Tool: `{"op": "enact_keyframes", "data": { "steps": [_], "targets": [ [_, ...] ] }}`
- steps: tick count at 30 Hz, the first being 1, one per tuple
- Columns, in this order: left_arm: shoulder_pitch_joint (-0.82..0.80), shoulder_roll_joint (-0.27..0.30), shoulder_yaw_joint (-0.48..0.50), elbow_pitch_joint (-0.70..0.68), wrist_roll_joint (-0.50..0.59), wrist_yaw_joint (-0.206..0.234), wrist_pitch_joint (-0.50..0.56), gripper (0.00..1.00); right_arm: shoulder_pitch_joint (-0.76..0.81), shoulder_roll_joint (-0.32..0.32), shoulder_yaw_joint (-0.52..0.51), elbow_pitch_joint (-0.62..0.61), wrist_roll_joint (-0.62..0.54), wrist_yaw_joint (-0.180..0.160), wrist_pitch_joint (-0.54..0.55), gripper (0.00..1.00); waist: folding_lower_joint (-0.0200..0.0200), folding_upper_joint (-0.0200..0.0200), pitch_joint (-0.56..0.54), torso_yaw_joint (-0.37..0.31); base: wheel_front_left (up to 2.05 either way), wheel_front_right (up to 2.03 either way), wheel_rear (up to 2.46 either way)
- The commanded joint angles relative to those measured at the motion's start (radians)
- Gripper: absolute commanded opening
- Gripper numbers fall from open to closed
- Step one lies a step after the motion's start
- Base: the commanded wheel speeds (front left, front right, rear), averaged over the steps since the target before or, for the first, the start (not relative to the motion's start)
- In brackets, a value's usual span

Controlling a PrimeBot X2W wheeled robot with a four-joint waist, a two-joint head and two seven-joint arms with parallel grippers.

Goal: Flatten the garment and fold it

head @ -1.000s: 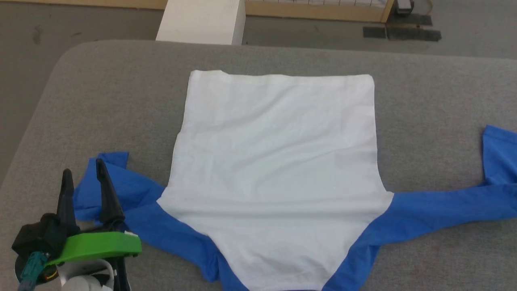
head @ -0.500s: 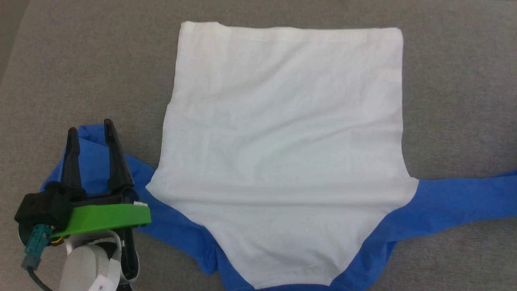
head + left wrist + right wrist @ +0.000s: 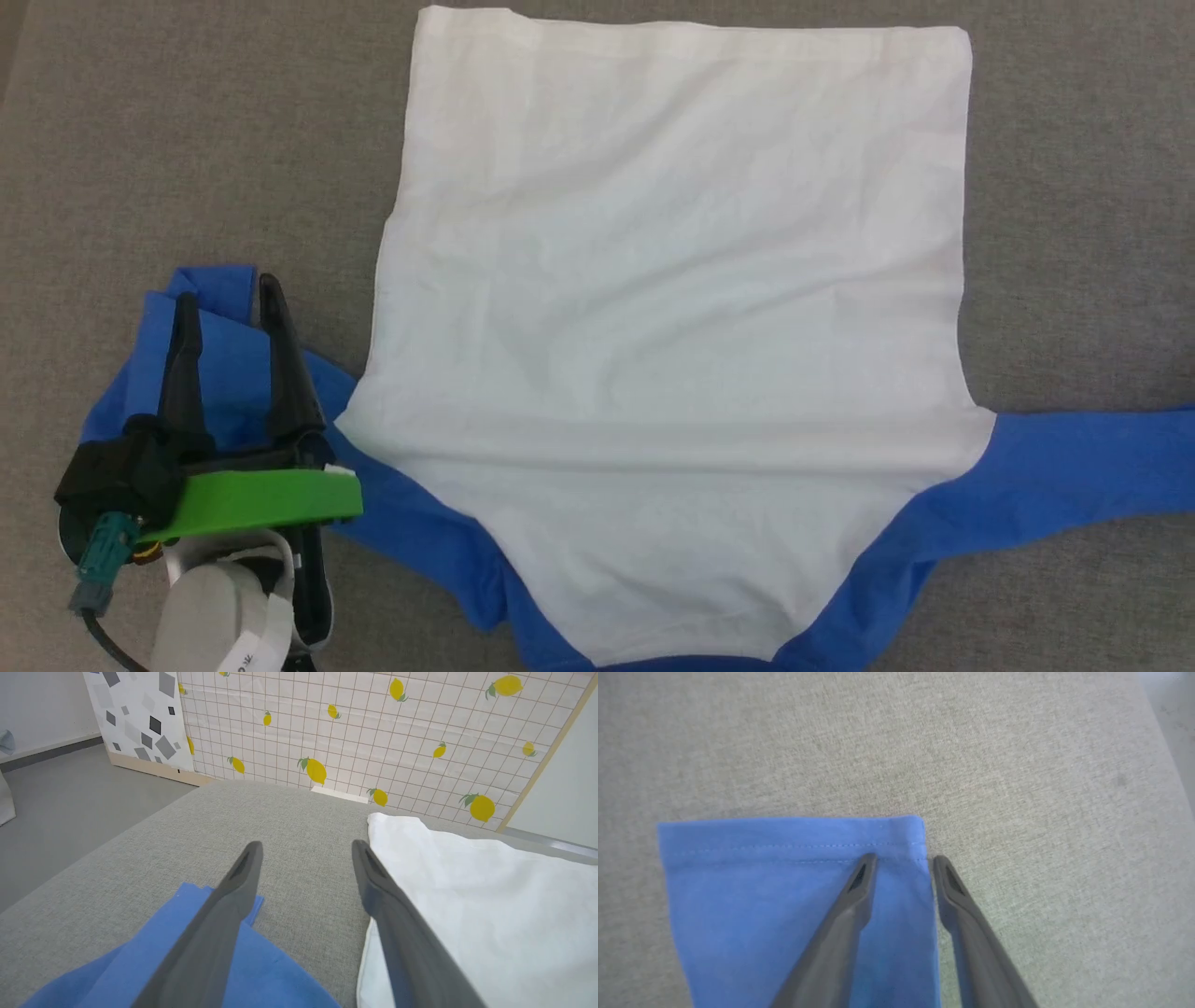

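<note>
The garment (image 3: 653, 280) lies flat on the grey table, its white body spread out and a blue sleeve reaching out to each side. My left gripper (image 3: 228, 289) hovers open over the bunched left sleeve (image 3: 224, 364), beside the white body's edge. In the left wrist view that gripper (image 3: 307, 843) has bare table between its fingers, with the blue sleeve (image 3: 271, 975) under one finger and white cloth (image 3: 467, 896) by the other. My right gripper (image 3: 906, 856) stands with a gap between its fingers, straddling the side edge of the right sleeve's cuff (image 3: 761, 896).
The grey fabric table (image 3: 187, 140) surrounds the shirt. In the left wrist view a lemon-patterned grid panel (image 3: 373, 732) stands behind the table's far edge and grey floor (image 3: 70, 798) lies to the left. The table's edge (image 3: 1164, 742) runs close by in the right wrist view.
The head camera has tilted down and closer, so the shirt fills more of the picture. My left gripper stays open over the left sleeve.
</note>
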Motion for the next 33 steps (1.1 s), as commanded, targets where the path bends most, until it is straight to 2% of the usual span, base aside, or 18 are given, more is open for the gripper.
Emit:
{"op": "enact_keyframes", "data": {
  "steps": [1, 5, 8, 12, 18, 23, 26, 29, 33],
  "targets": [
    [-0.007, -0.004, 0.001, 0.007, 0.008, 0.0, -0.004, 1.0, -0.001, 0.007, -0.003, 0.013, 0.012, -0.002, 0.008, 0.0, -0.0001, -0.0001, -0.032, -0.012, 0.0, 0.0, 0.0],
    [0.006, -0.005, 0.006, 0.021, 0.003, -0.003, -0.004, 1.0, -0.008, -0.006, -0.021, -0.027, 0.028, -0.002, -0.012, 0.0, -0.0001, -0.0001, -0.097, -0.025, 0.0, 0.0, 0.0],
    [0.021, -0.005, 0.015, 0.03, 0.002, -0.006, -0.004, 1.0, 0.004, -0.026, 0.007, -0.063, 0.056, -0.002, -0.03, 0.0, -0.0001, -0.0001, -0.155, -0.034, 0.0, 0.0, 0.0],
    [0.056, -0.005, 0.034, 0.041, -0.001, -0.007, -0.004, 1.0, 0.036, -0.051, 0.131, -0.152, 0.167, -0.002, -0.003, 0.0, -0.0001, -0.0001, -0.242, -0.05, 0.0, 0.0, 0.0],
    [0.123, -0.005, 0.069, 0.045, -0.006, -0.01, -0.004, 1.0, 0.102, -0.053, 0.389, -0.385, 0.41, -0.002, 0.115, 0.0, -0.0001, -0.0001, -0.344, -0.072, 0.0, 0.0, 0.0],
    [0.156, -0.005, 0.085, 0.041, -0.009, -0.015, -0.004, 1.0, 0.132, 0.008, 0.602, -0.548, 0.52, -0.002, 0.165, 0.0, -0.0001, -0.0001, -0.383, -0.073, 0.0, 0.0, 0.0],
    [0.163, -0.005, 0.08, 0.045, -0.013, -0.017, -0.004, 1.0, 0.141, 0.079, 0.714, -0.593, 0.546, -0.002, 0.168, 0.0, -0.0001, -0.0001, -0.396, -0.059, 0.0, 0.0, 0.0],
    [0.166, -0.005, 0.073, 0.05, -0.019, -0.016, -0.004, 1.0, 0.148, 0.138, 0.81, -0.596, 0.554, -0.002, 0.158, 0.0, -0.0001, -0.0001, -0.398, -0.041, 0.0, 0.0, 0.0],
    [0.166, -0.005, 0.065, 0.06, -0.024, -0.016, -0.004, 1.0, 0.147, 0.21, 0.929, -0.537, 0.559, -0.002, 0.122, 0.0, -0.0001, -0.0001, -0.394, -0.014, 0.0, 0.0, 0.0]
  ]
}}
